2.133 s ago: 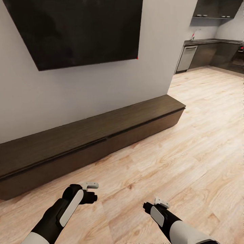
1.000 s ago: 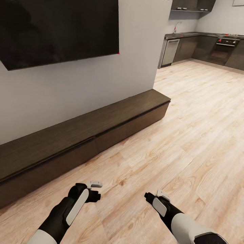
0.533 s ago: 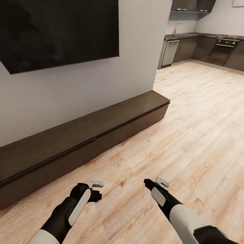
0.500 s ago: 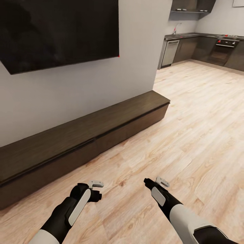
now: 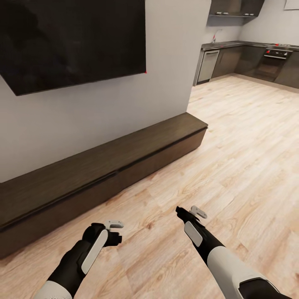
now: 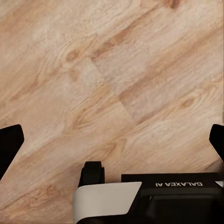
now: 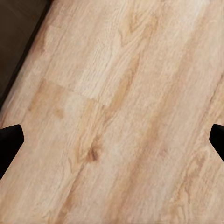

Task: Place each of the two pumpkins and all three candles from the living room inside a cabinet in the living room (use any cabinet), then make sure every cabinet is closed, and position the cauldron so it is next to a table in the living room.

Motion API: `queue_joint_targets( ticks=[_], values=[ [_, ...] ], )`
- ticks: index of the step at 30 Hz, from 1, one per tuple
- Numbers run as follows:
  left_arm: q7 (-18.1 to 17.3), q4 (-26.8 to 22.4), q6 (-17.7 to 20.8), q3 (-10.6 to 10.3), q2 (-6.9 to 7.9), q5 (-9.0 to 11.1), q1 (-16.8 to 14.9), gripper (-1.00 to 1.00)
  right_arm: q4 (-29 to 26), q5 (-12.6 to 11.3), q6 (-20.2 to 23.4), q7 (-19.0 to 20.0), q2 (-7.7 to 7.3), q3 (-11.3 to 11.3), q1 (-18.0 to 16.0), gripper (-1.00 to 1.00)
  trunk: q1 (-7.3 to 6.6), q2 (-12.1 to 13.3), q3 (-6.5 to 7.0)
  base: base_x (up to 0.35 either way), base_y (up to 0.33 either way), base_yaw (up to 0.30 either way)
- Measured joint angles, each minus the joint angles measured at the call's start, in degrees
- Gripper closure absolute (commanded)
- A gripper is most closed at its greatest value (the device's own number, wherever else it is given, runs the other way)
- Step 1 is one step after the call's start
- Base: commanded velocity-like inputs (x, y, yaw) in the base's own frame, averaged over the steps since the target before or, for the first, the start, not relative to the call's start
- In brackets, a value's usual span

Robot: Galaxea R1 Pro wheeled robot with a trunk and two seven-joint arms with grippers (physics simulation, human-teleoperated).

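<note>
Short of the cabinet (image 5: 104, 166), the right gripper (image 5: 187, 211) has pushed forward while the left gripper (image 5: 114, 231) has dropped back (both jaws wide, empty). The cabinet sits closed along the wall, just ahead. Likely still approaching; nothing is stowed.

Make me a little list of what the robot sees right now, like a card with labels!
place: living room, kitchen behind
floor: light wood planks
cabinet: long, low, dark brown, along the wall, drawers shut
wall: black TV above the cabinet
left tool: open, empty, over the floor
right tool: open, empty, over the floor
</note>
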Motion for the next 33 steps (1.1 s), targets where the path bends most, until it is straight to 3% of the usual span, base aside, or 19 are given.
queue_joint_targets(
  ticks=[5,12,15,33],
  values=[
    [-0.08,-0.05,0.14,1.16,-0.09,0.91,0.01,-1.00,-0.02,-0.01,-0.53,-0.04,0.00,-0.03,0.00,-1.00,-1.10,2.01,0.90,0.000,0.000,0.000],
    [-0.04,-0.19,0.27,1.30,0.64,8.90,-0.12,-1.00,0.05,-0.08,-1.15,-0.27,-0.01,0.06,0.01,-1.00,-2.64,4.81,2.15,0.000,0.000,0.000],
    [-0.01,-0.09,0.28,1.32,0.72,10.60,-0.15,-1.00,0.06,-0.15,-0.92,-0.35,-0.01,0.06,0.00,-1.00,-3.30,6.02,2.69,0.000,0.000,0.000],
    [0.09,-0.05,0.29,1.24,0.68,11.40,-0.16,-1.00,0.07,-0.18,-0.74,-0.22,-0.01,0.06,0.00,-1.00,-7.25,13.24,5.93,0.000,0.000,0.000]
  ],
)
